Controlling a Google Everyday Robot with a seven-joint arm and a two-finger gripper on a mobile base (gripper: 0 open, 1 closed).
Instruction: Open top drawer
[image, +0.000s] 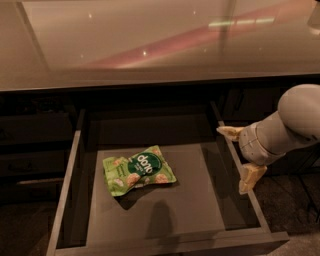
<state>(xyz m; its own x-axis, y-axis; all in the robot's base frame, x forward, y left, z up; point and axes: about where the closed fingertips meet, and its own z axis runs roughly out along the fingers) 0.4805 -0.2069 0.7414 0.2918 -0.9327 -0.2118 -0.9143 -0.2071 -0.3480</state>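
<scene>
The top drawer (200, 205) stands fully extended below the desk (150, 45), with a snack bag (139, 170) inside. The end effector (240, 155), released and empty, hovers over the drawer's right wall. Opening appears complete; next, retract rightward, clear of the wall.

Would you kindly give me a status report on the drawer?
Gripper open, empty, on the right. Top drawer pulled out, its right rim beside the gripper. Green snack bag inside; nothing in the way.

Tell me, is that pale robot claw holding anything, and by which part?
Nothing is held. The gripper hangs open beside the right rim of the wide dark-grey top drawer, tan fingers apart; the green snack bag lies loose inside.
</scene>
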